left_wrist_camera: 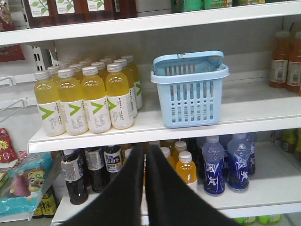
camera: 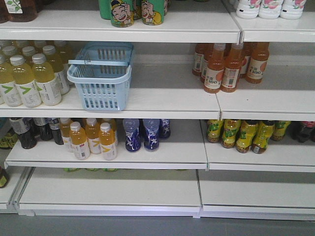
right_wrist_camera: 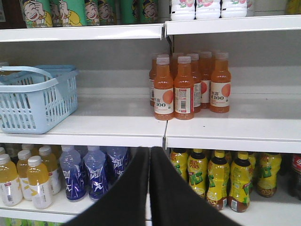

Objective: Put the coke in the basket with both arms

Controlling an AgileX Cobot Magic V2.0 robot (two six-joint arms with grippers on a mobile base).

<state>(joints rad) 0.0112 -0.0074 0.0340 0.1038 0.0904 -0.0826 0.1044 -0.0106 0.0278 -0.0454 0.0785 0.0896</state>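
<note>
The pale blue slotted basket (camera: 103, 93) stands on the middle shelf, its handles folded down on the rim. It also shows in the left wrist view as the basket (left_wrist_camera: 188, 101) and at the left edge of the right wrist view as the basket (right_wrist_camera: 33, 108). The coke is at the far right of the lower shelf in the front view and at the right edge of the right wrist view. My left gripper (left_wrist_camera: 144, 151) is shut with nothing in it, in front of the lower shelf below and left of the basket. My right gripper (right_wrist_camera: 149, 151) is shut and empty, low and to the right of the basket. Neither arm shows in the front view.
Yellow drink bottles (camera: 29, 81) crowd the shelf left of the basket. Orange drink bottles (camera: 231, 66) stand to its right. The shelf below holds dark tea bottles (left_wrist_camera: 75, 176), orange juice bottles (camera: 91, 140), blue bottles (camera: 142, 132) and yellow-labelled bottles (right_wrist_camera: 221, 176). A dark red-labelled bottle (right_wrist_camera: 296, 174) stands far right.
</note>
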